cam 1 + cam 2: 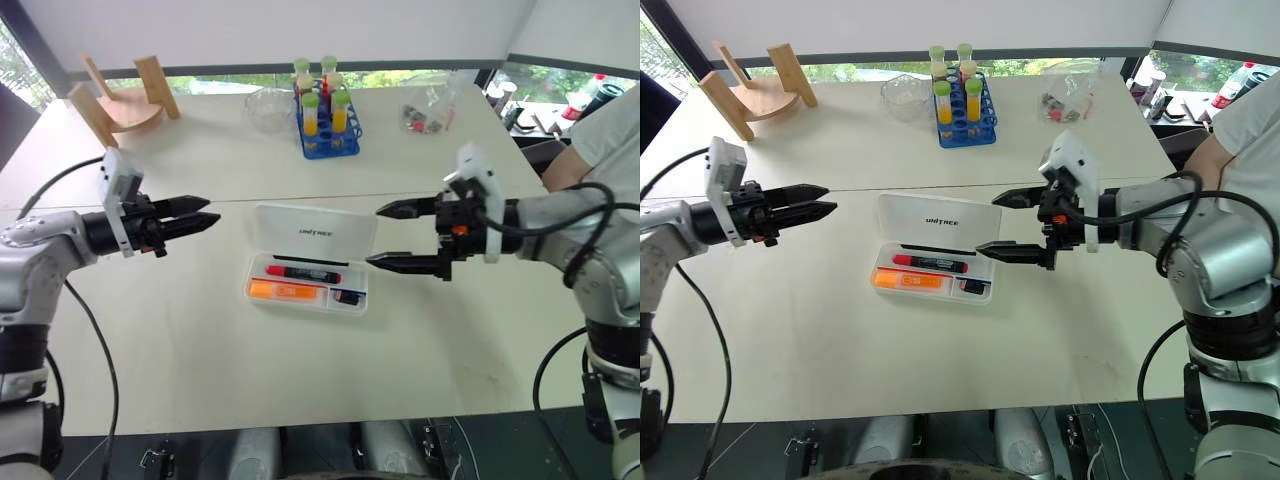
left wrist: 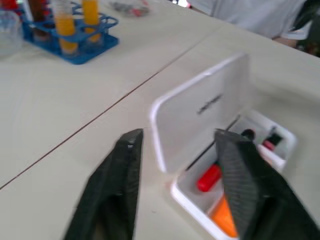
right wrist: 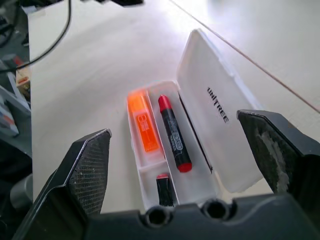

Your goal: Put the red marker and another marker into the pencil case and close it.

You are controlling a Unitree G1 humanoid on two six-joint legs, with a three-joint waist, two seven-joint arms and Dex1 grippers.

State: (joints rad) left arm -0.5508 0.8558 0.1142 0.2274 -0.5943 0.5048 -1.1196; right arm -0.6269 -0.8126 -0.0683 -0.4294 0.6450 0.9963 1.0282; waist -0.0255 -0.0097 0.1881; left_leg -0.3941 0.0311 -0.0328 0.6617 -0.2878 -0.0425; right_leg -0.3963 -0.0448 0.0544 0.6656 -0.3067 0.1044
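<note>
Left eye view: a pale table (image 1: 300, 360) is seen with the pencil case (image 1: 312, 235) near its middle, lid raised and leaning away from the robot.
Pencil case contents: the red marker (image 3: 173, 133) is laid along the back compartment, the orange marker (image 3: 142, 124) along the front one; a small dark item with a red tip (image 3: 164, 187) sits in the end pocket, as shown in the right wrist view.
Left gripper (image 1: 205, 215): held in the air to the case's left, empty; its fingers are partly open, with a gap between them in the head views and in the left wrist view.
Right gripper (image 1: 383, 236): held above the case's right end, jaws spread wide, nothing grasped.
Far edge: a blue rack of tubes (image 1: 324, 110), a clear bowl (image 1: 268, 106), a wooden stand (image 1: 118, 98) and a clear bag (image 1: 428, 110) are set well apart from the case.
Right edge: part of a person (image 1: 600, 130) is seen beyond the table corner.
Open room: bare tabletop lies all round the case.
</note>
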